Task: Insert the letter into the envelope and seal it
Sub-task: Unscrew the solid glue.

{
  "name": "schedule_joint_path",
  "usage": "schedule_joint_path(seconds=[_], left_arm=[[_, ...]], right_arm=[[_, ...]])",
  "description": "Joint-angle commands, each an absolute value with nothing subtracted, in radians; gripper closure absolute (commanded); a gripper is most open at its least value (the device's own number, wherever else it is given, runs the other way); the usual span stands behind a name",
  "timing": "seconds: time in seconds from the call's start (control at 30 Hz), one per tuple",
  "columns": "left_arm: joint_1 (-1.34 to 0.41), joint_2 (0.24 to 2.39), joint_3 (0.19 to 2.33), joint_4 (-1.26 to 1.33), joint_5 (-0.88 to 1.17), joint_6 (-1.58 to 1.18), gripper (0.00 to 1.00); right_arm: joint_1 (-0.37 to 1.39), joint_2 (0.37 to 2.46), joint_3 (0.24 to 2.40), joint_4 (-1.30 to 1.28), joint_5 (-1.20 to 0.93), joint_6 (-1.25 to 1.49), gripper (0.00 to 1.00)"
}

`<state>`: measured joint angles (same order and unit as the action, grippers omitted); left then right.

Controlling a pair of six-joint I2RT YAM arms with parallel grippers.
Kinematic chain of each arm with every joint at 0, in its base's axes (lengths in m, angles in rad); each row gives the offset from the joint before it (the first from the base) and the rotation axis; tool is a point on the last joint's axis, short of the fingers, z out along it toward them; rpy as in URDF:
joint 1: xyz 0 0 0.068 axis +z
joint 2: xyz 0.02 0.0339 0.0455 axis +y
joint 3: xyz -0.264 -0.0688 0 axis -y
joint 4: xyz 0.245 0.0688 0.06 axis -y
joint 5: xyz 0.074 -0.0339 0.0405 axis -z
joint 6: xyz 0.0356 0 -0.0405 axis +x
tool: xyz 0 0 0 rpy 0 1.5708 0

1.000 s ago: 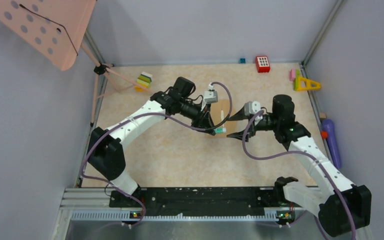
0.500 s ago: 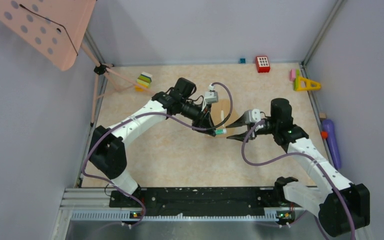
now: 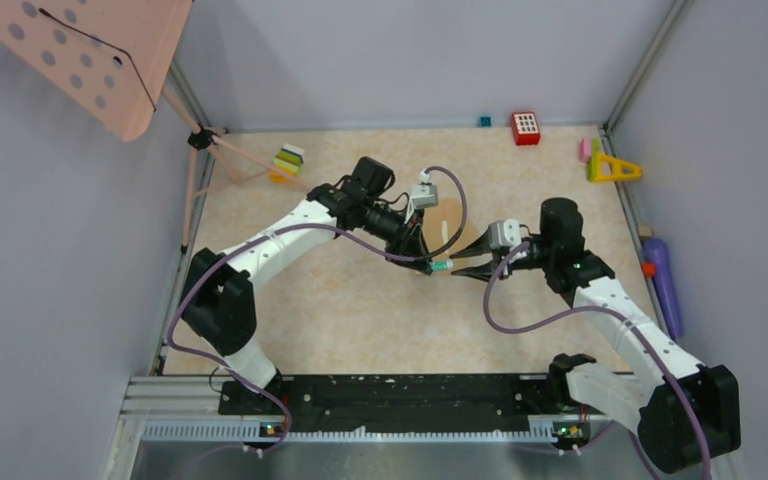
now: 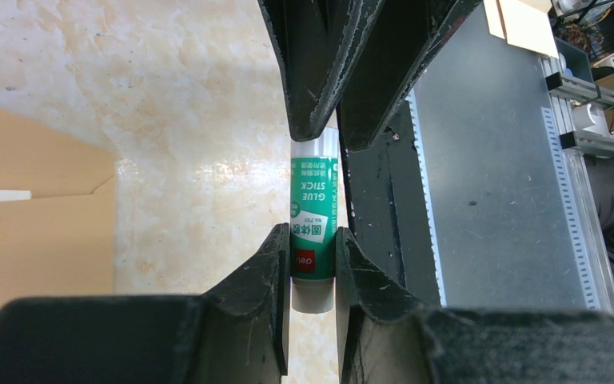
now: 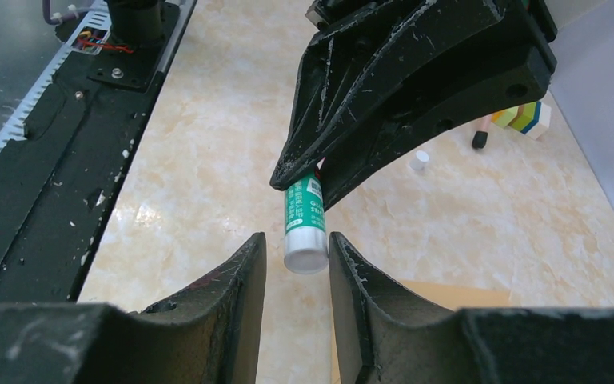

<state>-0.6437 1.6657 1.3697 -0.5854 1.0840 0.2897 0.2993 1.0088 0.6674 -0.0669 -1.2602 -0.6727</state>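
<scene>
My left gripper (image 3: pixel 437 264) is shut on a green glue stick (image 4: pixel 313 210) and holds it level above the table; the stick also shows in the top view (image 3: pixel 444 264). My right gripper (image 5: pixel 297 250) is open, its fingers either side of the stick's white cap end (image 5: pixel 305 258) with a gap on the left side. From above, the right gripper (image 3: pixel 459 267) meets the left one tip to tip. The tan-brown envelope (image 3: pixel 447 213) lies flat on the table behind the grippers, partly hidden by them. It shows at the left of the left wrist view (image 4: pixel 32 232), with a pale strip across it.
A red block (image 3: pixel 525 127), a yellow triangle (image 3: pixel 615 168) and a purple cylinder (image 3: pixel 663 278) sit along the back and right edges. A striped block (image 3: pixel 288 160) and a pink perforated stand (image 3: pixel 80 50) are at the back left. A black rail (image 3: pixel 380 395) runs along the near edge.
My right gripper has partly closed around the glue stick, so its open fingers now flank the cap end. The left gripper has stayed nearly still with the stick.
</scene>
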Motion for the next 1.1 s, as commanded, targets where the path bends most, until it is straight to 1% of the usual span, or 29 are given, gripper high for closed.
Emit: schedule_joint_path(seconds=[0.0,0.1,0.23,0.27,0.3,0.43,0.5,0.8,0.93,1.0,1.07], left_arm=[[-0.648,1.671,1.379,-0.569,1.116,0.299,1.00],[-0.649,1.671,1.384,-0.571,1.118,0.299,1.00],[-0.648,1.661,1.392,-0.573,1.111,0.302,1.00],[-0.648,1.657,1.394,-0.573,1.110,0.303,1.00],[-0.648,1.653,1.395,-0.575,1.110,0.305,1.00],[-0.647,1.643,1.394,-0.578,1.112,0.309,1.00],[-0.648,1.643,1.392,-0.580,1.112,0.312,1.00],[-0.648,1.640,1.393,-0.582,1.126,0.312,1.00],[-0.647,1.638,1.393,-0.583,1.137,0.313,1.00],[-0.648,1.638,1.393,-0.584,1.142,0.312,1.00],[-0.648,1.637,1.393,-0.586,1.143,0.316,1.00]], right_arm=[[0.317,1.010,0.660,-0.006,-1.301,-0.666,0.68],[0.318,1.012,0.658,-0.007,-1.301,-0.666,0.72],[0.318,1.023,0.658,-0.007,-1.299,-0.659,0.82],[0.318,1.026,0.659,-0.008,-1.300,-0.657,0.82],[0.318,1.029,0.660,-0.008,-1.301,-0.656,0.82],[0.318,1.033,0.661,-0.008,-1.301,-0.652,0.67],[0.318,1.033,0.660,-0.009,-1.300,-0.652,0.64],[0.320,1.039,0.657,-0.006,-1.274,-0.653,0.65],[0.320,1.041,0.654,-0.007,-1.268,-0.655,0.66],[0.321,1.043,0.654,-0.007,-1.265,-0.655,0.67],[0.321,1.048,0.655,-0.008,-1.261,-0.652,0.71]])
